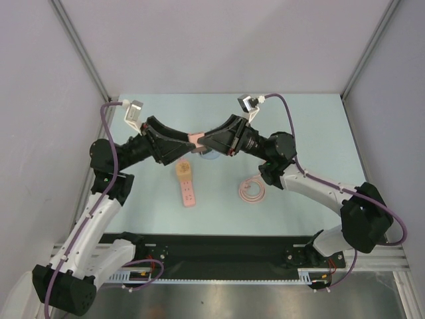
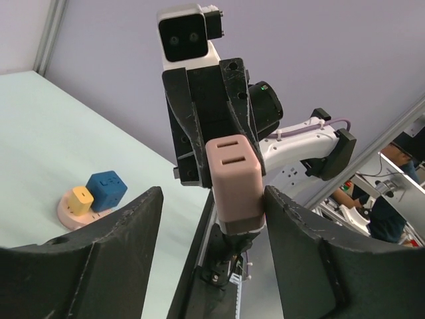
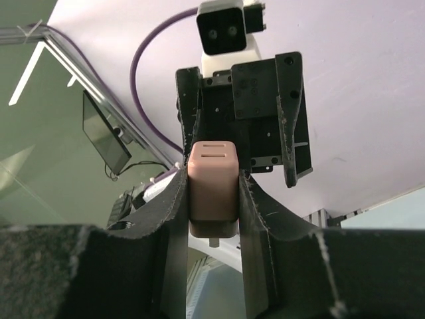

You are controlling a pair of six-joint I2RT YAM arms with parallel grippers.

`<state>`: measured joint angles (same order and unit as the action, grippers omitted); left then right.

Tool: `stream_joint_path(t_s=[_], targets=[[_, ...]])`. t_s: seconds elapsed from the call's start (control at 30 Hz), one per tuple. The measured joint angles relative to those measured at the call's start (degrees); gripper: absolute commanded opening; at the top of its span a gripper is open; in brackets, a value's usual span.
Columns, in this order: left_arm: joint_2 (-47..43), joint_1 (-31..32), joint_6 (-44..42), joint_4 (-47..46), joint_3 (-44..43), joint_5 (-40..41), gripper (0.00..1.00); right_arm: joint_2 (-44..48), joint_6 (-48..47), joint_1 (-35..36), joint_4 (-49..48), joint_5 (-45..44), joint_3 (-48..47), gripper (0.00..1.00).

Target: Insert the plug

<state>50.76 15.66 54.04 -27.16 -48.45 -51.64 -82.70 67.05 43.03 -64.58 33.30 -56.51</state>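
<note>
Aloft, right fingers (image 3: 166,222) pinch the pink plug (image 3: 212,186) between spread left fingers (image 2: 126,232).

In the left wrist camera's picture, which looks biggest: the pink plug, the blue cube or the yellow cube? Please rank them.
1. pink plug, though it sits far nearer the camera, so its true size is unsure.
2. blue cube.
3. yellow cube, right beside the blue one.

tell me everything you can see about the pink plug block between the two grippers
The pink plug block is a pale, matt, plastic-looking cuboid with rounded edges and two narrow slots in one end face. It sits in mid-air above the table, clamped on two opposite sides by the right gripper. The left gripper stands open around it, with a clear gap on one side.
</note>
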Motion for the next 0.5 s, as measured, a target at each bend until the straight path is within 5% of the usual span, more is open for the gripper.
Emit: stream_joint_path(t_s=[0.17,0.5], targets=[[1.0,0.2,-1.6,4.0,-0.7,-2.3,0.66,-0.7,-1.0,-0.3,0.7,3.6,0.0,0.00],[2.0,0.3,-14.0,27.5,-5.3,-8.6,0.63,-0.7,-7.1,-3.3,7.8,18.8,0.4,0.00]])
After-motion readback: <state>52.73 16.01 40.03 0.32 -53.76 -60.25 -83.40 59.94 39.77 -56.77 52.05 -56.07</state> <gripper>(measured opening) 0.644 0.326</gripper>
